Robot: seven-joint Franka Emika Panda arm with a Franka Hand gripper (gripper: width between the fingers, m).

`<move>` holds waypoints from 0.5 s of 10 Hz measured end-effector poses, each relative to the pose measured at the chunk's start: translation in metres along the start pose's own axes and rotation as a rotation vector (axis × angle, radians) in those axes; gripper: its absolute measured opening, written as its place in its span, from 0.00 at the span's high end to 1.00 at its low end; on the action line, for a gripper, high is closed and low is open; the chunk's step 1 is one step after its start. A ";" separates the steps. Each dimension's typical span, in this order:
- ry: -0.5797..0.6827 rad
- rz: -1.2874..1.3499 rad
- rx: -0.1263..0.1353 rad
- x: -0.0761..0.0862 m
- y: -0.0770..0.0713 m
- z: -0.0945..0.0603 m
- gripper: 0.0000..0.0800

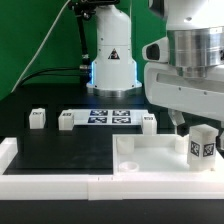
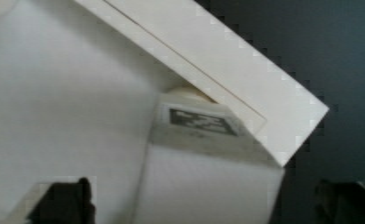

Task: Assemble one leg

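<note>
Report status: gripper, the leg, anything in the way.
Gripper open above the tabletop piece, nothing held. Leg upright on that piece, between the fingers. Three spare legs near the marker board, clear of the path.

The fingers (image 2: 58, 198) show as dark tips cut by the wrist view's edge, so their gap can't be judged. In the exterior view a finger shows below the arm's bulk (the leg (image 1: 201, 143) stands beside it). The wrist view is blurred.
</note>
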State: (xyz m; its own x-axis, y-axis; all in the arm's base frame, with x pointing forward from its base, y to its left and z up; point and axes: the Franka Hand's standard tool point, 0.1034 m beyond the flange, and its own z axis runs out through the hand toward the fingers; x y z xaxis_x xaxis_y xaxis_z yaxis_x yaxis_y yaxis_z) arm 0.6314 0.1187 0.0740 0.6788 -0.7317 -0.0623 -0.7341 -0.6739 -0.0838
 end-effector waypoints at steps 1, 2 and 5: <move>-0.001 -0.140 0.001 -0.001 -0.001 0.000 0.21; -0.002 -0.257 0.001 -0.002 -0.001 0.001 0.19; -0.004 -0.573 0.003 -0.006 -0.004 0.001 0.19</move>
State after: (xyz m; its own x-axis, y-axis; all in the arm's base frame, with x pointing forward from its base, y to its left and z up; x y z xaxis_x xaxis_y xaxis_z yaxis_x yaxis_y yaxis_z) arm 0.6299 0.1258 0.0738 0.9684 -0.2492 -0.0099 -0.2488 -0.9626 -0.1077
